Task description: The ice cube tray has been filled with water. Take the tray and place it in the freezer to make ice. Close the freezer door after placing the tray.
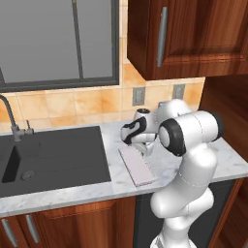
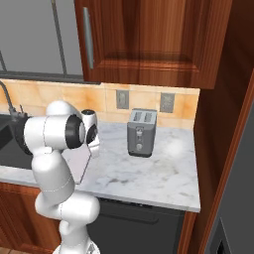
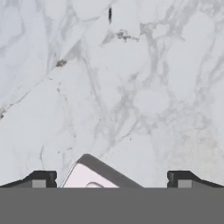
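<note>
Fingers (image 3: 43, 178) spread wide, gripping nothing, with the ice cube tray's (image 3: 94, 175) corner between them.

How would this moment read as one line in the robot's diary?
phase: reaching | gripper: open, above ice cube tray | tray: flat on counter, not held

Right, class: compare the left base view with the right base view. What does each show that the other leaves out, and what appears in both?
Left base view alone: the drain in the dark sink basin. Right base view alone: the grey toaster standing on the counter. Both share the marble counter, the pale ice cube tray lying flat on it, the wooden wall cabinet, the wall sockets and the white arm bent over the tray.
</note>
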